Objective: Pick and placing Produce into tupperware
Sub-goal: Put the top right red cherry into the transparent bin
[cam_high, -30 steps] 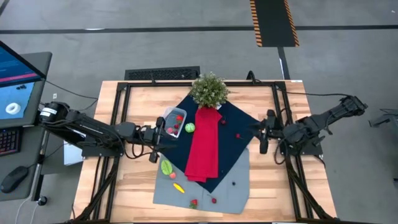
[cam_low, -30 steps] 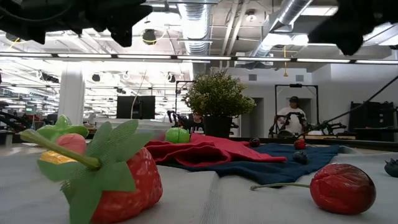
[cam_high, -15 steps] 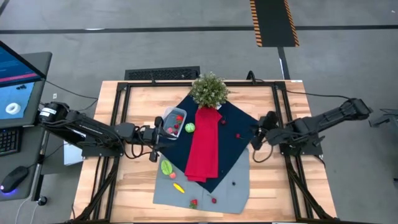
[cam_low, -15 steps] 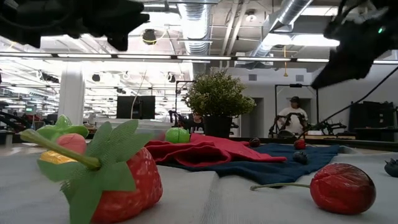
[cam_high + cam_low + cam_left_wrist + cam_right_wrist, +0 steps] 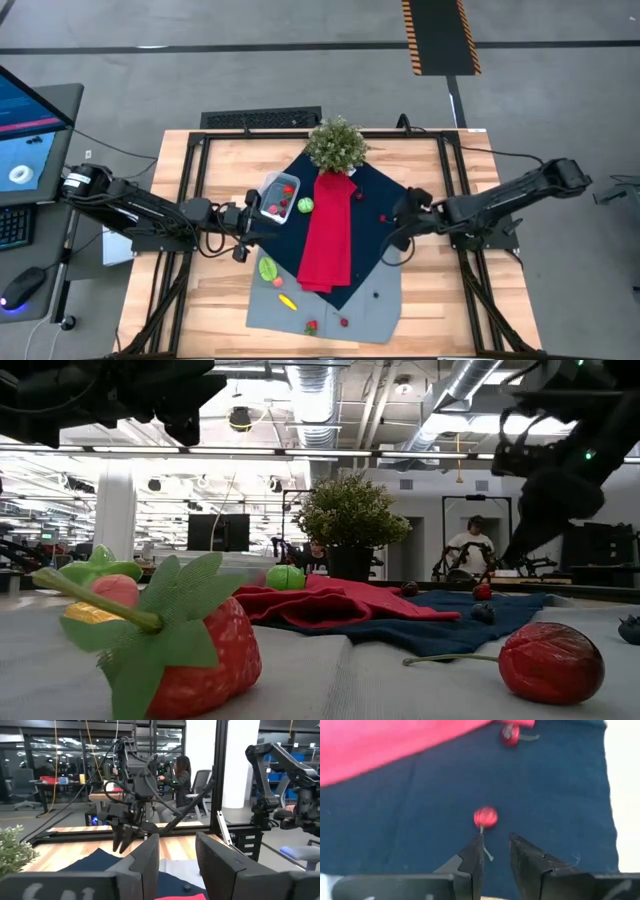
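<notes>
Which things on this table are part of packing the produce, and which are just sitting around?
Part of the job: tupperware, green round fruit, yellow piece, strawberry, cherry just ahead of the right gripper.

Just lying about: potted plant, red cloth, navy cloth, grey cloth.

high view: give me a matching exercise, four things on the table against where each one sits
Things:
1. potted plant
2. tupperware
3. red cloth strip
4. yellow piece

Places:
a. on the grey cloth, near edge
b. far edge of the table
c. down the middle of the navy cloth
d. navy cloth's left corner, beside the green round fruit

Pairs: 1-b, 2-d, 3-c, 4-a
</notes>
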